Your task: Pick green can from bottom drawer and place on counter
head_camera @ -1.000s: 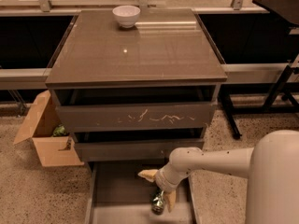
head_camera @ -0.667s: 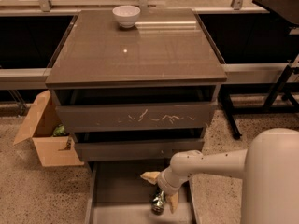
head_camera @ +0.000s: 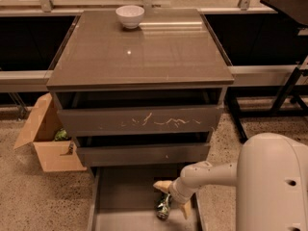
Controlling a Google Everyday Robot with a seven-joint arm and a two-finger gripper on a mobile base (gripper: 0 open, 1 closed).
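The end effector (head_camera: 174, 198) hangs inside the open bottom drawer (head_camera: 120, 201), its tan fingers (head_camera: 162, 186) spread wide. Just above it juts the slim drawer (head_camera: 144, 154), then the scratched drawer (head_camera: 139, 121). A box (head_camera: 48, 143) stands far left on the floor. A bowl (head_camera: 130, 16) sits on the table (head_camera: 139, 57) far behind. The can (head_camera: 163, 208), green-patterned and silvery at its end, lies just left of the end effector on the drawer floor.

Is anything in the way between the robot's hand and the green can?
No, nothing visible. The gripper is right at the green can in the bottom drawer, its fingers open on either side.
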